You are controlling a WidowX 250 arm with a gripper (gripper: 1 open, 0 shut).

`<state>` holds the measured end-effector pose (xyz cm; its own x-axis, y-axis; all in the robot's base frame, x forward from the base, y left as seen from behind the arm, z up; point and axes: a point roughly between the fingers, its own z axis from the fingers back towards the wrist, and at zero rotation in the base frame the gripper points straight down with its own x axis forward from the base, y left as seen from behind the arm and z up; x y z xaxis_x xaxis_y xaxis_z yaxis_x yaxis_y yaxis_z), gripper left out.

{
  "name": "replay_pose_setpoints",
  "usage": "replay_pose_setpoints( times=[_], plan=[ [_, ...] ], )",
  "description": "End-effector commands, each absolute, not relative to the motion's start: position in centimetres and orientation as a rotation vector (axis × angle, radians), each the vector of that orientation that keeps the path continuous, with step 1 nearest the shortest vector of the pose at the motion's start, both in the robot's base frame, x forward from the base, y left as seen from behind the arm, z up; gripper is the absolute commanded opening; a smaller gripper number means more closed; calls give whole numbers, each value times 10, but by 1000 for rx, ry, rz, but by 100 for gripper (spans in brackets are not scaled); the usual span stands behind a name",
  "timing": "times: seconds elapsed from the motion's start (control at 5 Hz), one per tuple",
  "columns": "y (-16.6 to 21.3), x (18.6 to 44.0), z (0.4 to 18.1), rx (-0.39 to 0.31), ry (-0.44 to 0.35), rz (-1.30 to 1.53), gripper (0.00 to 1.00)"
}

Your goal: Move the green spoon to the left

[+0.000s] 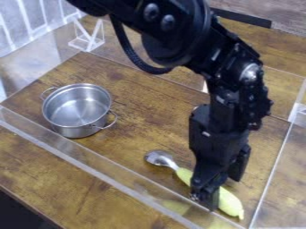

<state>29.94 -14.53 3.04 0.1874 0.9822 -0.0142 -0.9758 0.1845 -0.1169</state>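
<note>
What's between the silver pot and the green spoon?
Just bare brown wooden table, as the camera view shows, between the pot and the spoon.

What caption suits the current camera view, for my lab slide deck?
Dark gripper over the green spoon, with a metal pot on the wooden table.

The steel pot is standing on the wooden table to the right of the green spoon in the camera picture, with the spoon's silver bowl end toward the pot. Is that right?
Not quite: the camera view shows the steel pot to the left of the green spoon, not the right. The rest stands.
</note>
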Motion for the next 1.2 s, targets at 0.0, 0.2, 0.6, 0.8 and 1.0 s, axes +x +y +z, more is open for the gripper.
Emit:
replay_pose_setpoints(
  times=[0.0, 0.2, 0.6, 0.8, 1.0],
  plan=[
    [-146, 304, 40, -150, -90, 1346, 100],
    [-136, 303, 38, -150, -100, 1322, 100],
    [-114, 305, 42, -122, -129, 1450, 100],
    [-116, 301, 45, -114, -127, 1394, 100],
    [-122, 296, 47, -113, -121, 1346, 0]
  ],
)
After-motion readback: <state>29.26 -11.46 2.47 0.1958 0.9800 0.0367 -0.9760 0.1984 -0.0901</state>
